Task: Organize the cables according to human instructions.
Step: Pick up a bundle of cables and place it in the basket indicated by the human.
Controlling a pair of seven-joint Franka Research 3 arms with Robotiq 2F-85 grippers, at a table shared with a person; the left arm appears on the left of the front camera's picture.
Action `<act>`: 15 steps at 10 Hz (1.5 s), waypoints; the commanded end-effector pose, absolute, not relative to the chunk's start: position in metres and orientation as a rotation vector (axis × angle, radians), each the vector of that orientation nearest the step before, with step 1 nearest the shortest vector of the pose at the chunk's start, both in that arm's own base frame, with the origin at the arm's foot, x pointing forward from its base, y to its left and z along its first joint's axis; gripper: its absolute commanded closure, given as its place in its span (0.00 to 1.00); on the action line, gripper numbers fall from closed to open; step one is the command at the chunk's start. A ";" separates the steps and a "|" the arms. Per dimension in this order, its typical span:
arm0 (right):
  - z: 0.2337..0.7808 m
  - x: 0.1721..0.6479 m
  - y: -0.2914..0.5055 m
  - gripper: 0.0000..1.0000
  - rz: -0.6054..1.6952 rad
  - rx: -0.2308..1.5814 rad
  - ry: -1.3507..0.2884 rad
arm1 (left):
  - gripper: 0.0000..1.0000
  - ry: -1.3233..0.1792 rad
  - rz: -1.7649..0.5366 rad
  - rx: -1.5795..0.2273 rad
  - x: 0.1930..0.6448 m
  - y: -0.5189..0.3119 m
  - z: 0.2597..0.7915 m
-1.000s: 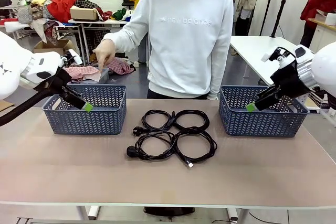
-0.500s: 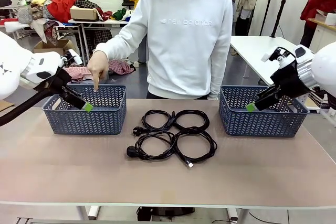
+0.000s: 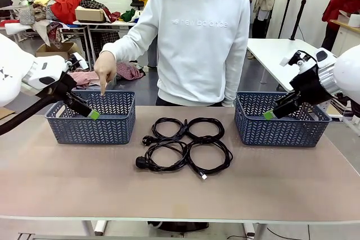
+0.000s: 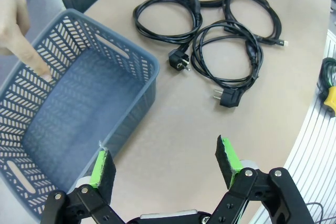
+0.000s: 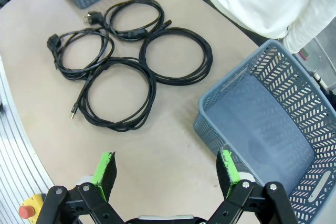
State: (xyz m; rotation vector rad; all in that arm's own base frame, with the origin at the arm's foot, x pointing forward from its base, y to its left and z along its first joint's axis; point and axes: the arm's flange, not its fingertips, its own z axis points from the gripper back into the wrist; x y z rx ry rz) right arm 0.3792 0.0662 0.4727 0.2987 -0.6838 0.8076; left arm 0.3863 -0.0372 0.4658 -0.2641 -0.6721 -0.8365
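Now, nearest: left gripper w/ pads spread wide, pinching nothing, hanging over near rim of left basket. Same for right gripper: spread, empty, just by a corner of right basket. First risk: dropping straight down from these poses means clipping a rim and shoving a basket across table.

Mid-table: cables, four black coils lying flat btw the two baskets, touching and prob. overlapping at loop junctions. Plug ends stick out toward robot's left. Main hazard, as judged: pinching one loop and dragging a neighbour along, w/ cords crossing at centre. Also poss.: catching a single strand only, letting coil unwind and trail over basket edge instead of landing inside. Thin cord flat on tabletop, so likely scraping pads on surface or sliding off w/o a hold. Sending both arms to centre together risks arm-to-arm contact.

Farther: person's hand, index finger pointing down into left basket, tip close to inner face of far wall. Reads as an instruction naming that basket, but can't tell which coil meant. Risks: wrong coil, wrong basket. Also swinging left arm in over basket w/ finger inside means bumping person. Safer to wait for hand clear.
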 end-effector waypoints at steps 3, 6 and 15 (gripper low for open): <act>0.472 0.380 0.065 0.00 0.809 0.306 -0.684 | 0.00 -0.657 -0.901 -0.233 0.390 -0.051 0.470; 0.472 0.380 0.065 0.00 0.809 0.306 -0.684 | 0.00 -0.593 -1.106 -0.148 0.403 -0.105 0.477; 0.472 0.380 0.065 0.00 0.809 0.306 -0.684 | 0.00 -0.273 -1.601 -0.089 0.380 -0.260 0.413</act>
